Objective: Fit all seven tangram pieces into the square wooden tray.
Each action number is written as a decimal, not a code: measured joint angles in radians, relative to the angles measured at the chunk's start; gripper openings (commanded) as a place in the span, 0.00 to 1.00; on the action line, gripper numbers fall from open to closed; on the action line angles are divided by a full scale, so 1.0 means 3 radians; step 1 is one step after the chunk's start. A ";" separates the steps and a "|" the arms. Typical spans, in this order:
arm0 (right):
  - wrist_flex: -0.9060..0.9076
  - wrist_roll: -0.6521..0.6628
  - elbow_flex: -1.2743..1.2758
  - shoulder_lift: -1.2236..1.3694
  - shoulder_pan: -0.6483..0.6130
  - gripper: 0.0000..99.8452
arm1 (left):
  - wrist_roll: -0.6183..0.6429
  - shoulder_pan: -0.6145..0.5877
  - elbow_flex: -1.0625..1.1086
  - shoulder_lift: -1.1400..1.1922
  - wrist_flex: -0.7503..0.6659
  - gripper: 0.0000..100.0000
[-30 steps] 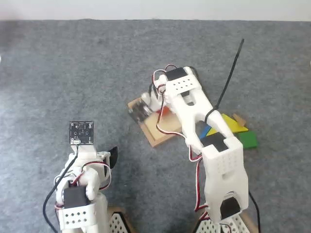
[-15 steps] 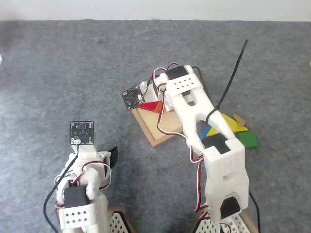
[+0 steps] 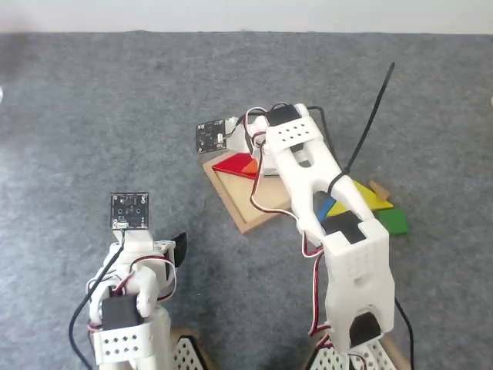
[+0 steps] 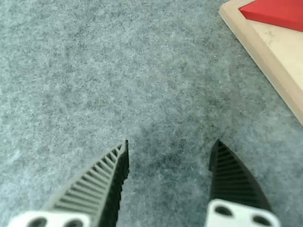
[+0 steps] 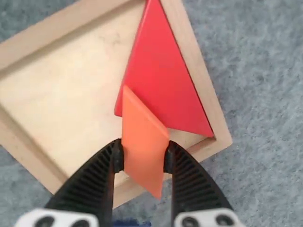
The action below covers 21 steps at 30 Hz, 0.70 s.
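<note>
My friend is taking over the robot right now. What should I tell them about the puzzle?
Right gripper: shut on the orange piece, over the tray, overlapping the red triangle.
Left gripper: open, over the mat, apart from the tray.
Done: red triangle lies inside the tray along one wall.
Left: set the orange piece down, then fetch the yellow piece, blue piece and green piece from beside the tray; the right arm may hide others.

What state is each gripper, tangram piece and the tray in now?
tray: mostly unfilled.
left gripper: open, holding nothing.
right gripper: shut on the orange piece.
orange piece: gripped above the tray.
red triangle: flat inside the tray.
yellow triangle: outside the tray.
green piece: outside the tray.
</note>
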 measured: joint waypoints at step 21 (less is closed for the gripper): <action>0.0041 -0.0598 0.0000 0.0031 0.0061 0.01 | 0.0000 0.0000 0.0000 0.0000 0.0000 0.27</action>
